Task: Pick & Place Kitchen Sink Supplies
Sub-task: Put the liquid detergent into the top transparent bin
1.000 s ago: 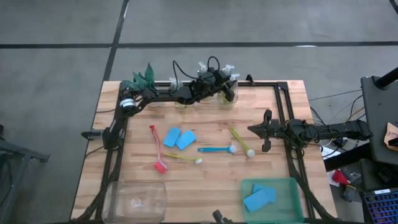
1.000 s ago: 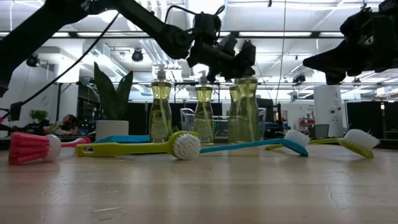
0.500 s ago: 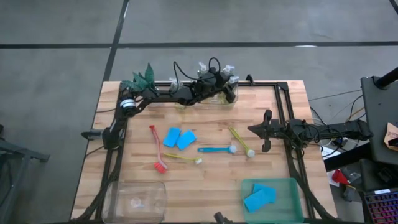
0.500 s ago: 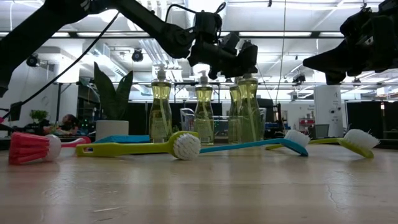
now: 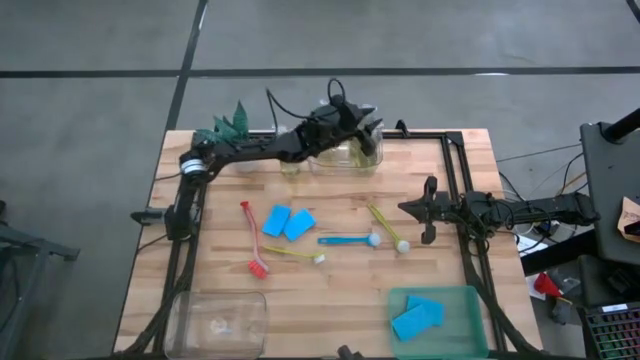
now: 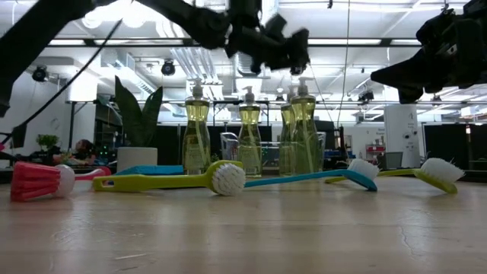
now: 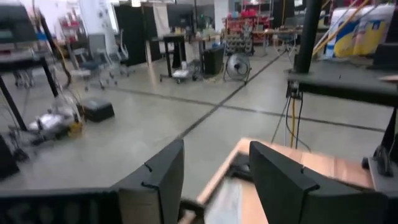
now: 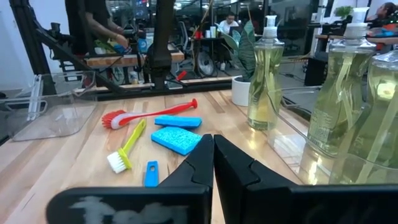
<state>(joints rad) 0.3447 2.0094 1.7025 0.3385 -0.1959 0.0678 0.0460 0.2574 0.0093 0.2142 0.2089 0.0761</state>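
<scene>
Best approach w/ left tool (image 5: 372, 128): drop straight down over 1 pump bottle (image 6: 303, 129), fingers either side of neck, w/o knocking neighbours; 4 bottles stand in a row at tabletop (image 5: 330, 275) far edge. Left arm stretched across far edge, tool raised above bottles, fingers apart, empty. Right tool (image 5: 427, 211) parked over right side of tabletop, fingers together.

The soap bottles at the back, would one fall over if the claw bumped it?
Probably, yes. Each soap bottle is tall and narrow on a small base, so a high push could tip it. It looks nearly full of yellow-green soap, so likely heavy for its size. The clear sides may be slippery.
</scene>
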